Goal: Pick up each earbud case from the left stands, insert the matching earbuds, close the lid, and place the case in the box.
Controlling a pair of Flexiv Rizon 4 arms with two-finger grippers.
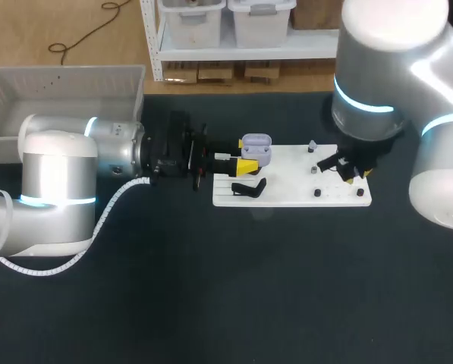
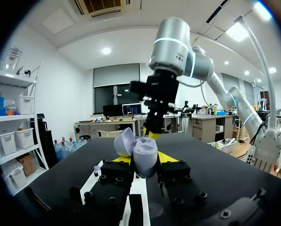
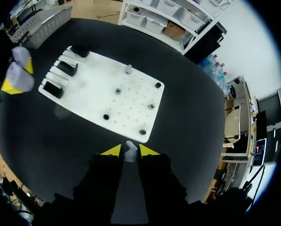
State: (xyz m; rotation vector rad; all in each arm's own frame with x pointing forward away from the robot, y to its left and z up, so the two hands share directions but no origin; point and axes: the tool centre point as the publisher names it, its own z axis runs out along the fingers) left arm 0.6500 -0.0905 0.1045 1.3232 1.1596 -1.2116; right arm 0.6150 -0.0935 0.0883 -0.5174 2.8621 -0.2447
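One matte black worktop (image 1: 211, 303) carries everything. Over it reach two arms of smooth silver-grey metal with glowing rings at the joints, the left (image 1: 67, 163) lying low along the surface and the right (image 1: 385, 68) standing tall over the far end of the board.

At the worktop's back left corner sits the box (image 1: 67, 83), a pale plastic crate with small holes in its walls. Near the middle lies a flat white rectangular board (image 1: 294, 186), dotted with rows of tiny holes in the right wrist view.

The left claw (image 1: 245, 161) pinches the earbud case (image 1: 256, 148) between its yellow tips, above the board's left end. The case is a rounded, glossy lavender shell, its domed lid (image 2: 124, 141) swung open.

Beside it on the board stands a black angular stand (image 1: 249, 188), with low slats next to it. Short black pegs (image 1: 317, 192) dot the board's right half.

The right claw (image 3: 130, 153) is pressed on a small pale earbud (image 3: 130, 147) held between its fingers, near the board's right edge. A second tiny lavender earbud (image 1: 312, 145) perches upright on a peg at the board's back edge.
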